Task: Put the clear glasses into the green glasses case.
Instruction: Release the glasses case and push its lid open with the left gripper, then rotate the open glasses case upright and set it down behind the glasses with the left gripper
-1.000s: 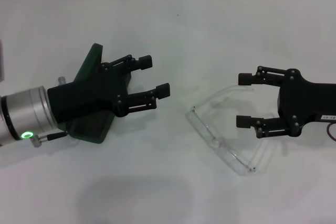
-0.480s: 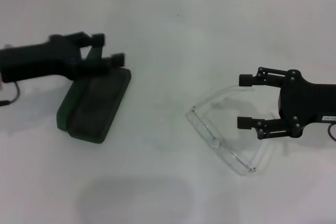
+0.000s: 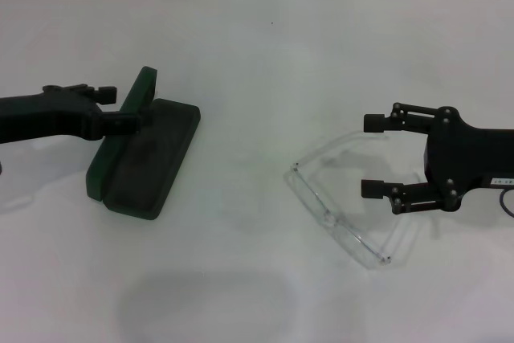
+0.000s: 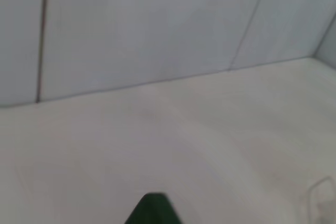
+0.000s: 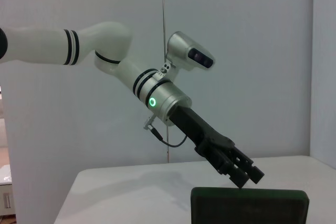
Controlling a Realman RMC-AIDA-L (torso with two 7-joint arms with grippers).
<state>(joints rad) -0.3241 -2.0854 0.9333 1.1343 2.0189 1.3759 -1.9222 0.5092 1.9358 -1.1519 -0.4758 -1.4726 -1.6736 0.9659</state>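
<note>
Lying open on the white table (image 3: 265, 54), the green glasses case (image 3: 148, 158) sits toward the robot's left, its lid (image 3: 120, 130) raised along the far-left edge and its dark-lined base flat on the table. The left gripper (image 3: 128, 106) reaches in from the left edge of the head view, low and nearly level, with its fingertips right at the raised lid's upper end — its fingers appear drawn close together, but only because the head view shows it side-on; they are wide open and do not pinch the lid. The right wrist view shows that same arm slanting down from a white elbow, a green ring lit on its wrist, with the black fingers (image 5: 244, 171) just above the upright lid's top edge (image 5: 249, 205). The left wrist view gives only a sliver of green (image 4: 153, 211) at its lower edge and part of the clear glasses at the lower right, plus table and wall.

The clear glasses (image 3: 337, 218) lie on the table well apart from the case, on the robot's right side, the wraparound lens toward the middle of the table and both thin arms unfolded, pointing to the right. The right gripper (image 3: 372, 156) hovers at those arms with its fingers spread wide — one fingertip near the farther arm's end, the other between the two arms — and nothing is clamped between them.
</note>
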